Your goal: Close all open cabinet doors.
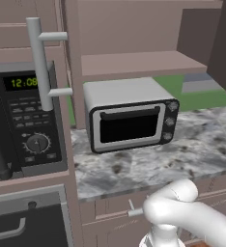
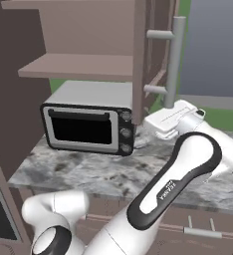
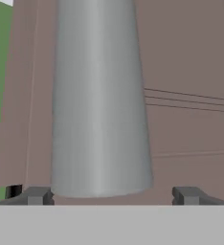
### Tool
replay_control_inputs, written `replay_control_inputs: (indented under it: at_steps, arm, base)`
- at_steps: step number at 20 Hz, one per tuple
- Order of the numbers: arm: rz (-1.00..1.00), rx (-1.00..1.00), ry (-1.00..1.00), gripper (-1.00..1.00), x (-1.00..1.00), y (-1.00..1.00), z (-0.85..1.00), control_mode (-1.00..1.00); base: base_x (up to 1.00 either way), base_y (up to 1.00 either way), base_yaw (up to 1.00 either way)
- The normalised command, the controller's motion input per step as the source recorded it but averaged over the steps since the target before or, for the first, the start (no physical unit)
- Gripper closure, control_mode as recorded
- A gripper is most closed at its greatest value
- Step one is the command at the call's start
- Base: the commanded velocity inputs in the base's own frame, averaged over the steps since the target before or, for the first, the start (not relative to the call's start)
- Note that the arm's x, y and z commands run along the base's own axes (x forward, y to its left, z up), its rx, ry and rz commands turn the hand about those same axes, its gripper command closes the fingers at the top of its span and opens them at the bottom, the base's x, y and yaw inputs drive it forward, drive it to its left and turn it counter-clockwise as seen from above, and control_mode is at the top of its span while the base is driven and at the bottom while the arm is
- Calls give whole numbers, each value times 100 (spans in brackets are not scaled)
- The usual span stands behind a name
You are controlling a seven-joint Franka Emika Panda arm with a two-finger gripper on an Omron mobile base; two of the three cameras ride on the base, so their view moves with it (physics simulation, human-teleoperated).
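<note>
Right under your left base camera the white arm's elbow (image 1: 182, 207) rises from the lower right, in front of the marble surface (image 1: 192, 149). On that surface stands a silver toaster oven (image 1: 129, 118), below an open shelf (image 1: 139, 62). An open cabinet door (image 1: 223, 41) hangs as a dark slab at the upper right edge, swung out over the surface, so you should judge the task unfinished. To the left, a silver bar handle (image 1: 40, 60) stands close to the lens above the built-in microwave panel (image 1: 30, 120).

From the right base view, the arm (image 2: 178, 169) crosses the foreground and its hand (image 2: 171, 119) sits at the foot of the door handle (image 2: 174, 60). That handle belongs to a cabinet door (image 2: 141, 55) seen nearly edge-on, standing out from the shelf (image 2: 78, 67). A second door (image 2: 14, 84) is open on the left. Both are left to shut. You have little room: the toaster oven (image 2: 88, 122) sits just beside the hand, and the right-hand door's sweep passes above it.

Through the hand view, the bar handle (image 3: 102, 95) runs up between the two fingertips (image 3: 35, 195), with the door panel (image 3: 190, 72) behind it. The fingertips stand spread on either side of the bar, apart from it, so the hand is open, gripping nothing.
</note>
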Motion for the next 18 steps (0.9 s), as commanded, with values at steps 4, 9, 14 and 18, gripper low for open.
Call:
replay_control_inputs:
  at_steps: [4,9,14,18]
  arm:
    - [-20,0,0,-100,0,64,0,-100]
    - [-19,0,0,-100,0,63,0,-100]
    - [-5,0,0,-100,36,48,0,-100]
    - [0,0,0,-100,39,40,0,-100]
  base:
    - [0,0,0]
    - [0,0,0]
    - [0,0,0]
    - [0,0,0]
